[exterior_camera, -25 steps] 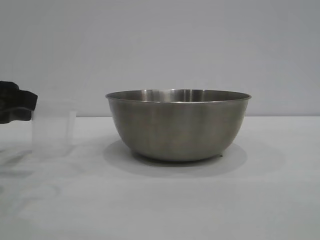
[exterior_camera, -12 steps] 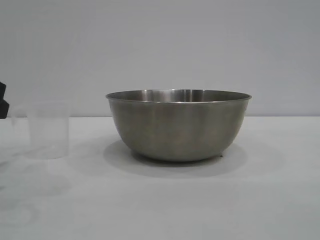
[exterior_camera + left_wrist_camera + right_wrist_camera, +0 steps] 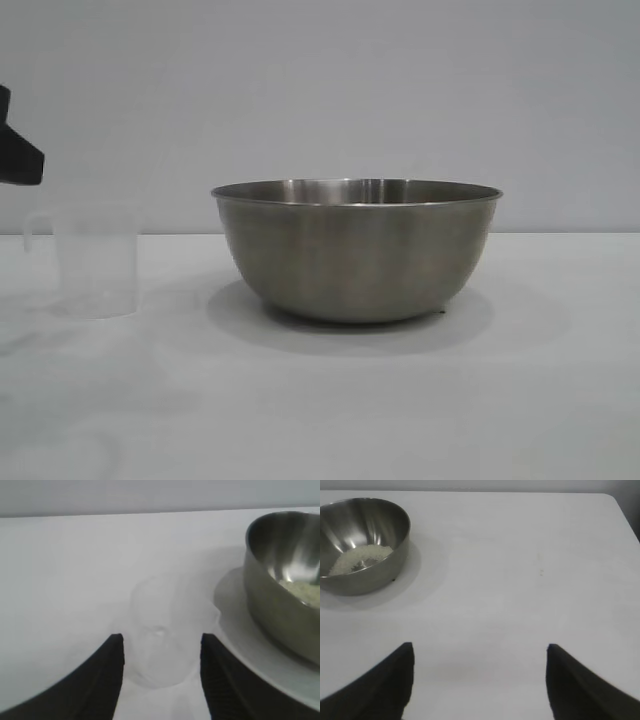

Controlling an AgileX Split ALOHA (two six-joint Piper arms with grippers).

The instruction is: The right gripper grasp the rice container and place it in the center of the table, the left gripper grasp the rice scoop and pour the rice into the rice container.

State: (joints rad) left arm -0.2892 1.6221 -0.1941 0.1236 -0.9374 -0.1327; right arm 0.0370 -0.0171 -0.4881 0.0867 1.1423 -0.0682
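A bare lab or test setup, not a home kitchen: a plain white bench (image 3: 540, 400) against a blank pale grey wall (image 3: 400, 80), with only a steel bowl (image 3: 356, 250) and a clear plastic cup (image 3: 97, 262) on it, and a black robot hand (image 3: 18, 160) at the left edge

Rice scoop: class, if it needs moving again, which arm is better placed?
Left. The left gripper is open right by the rice scoop; the right gripper sits over bare table.
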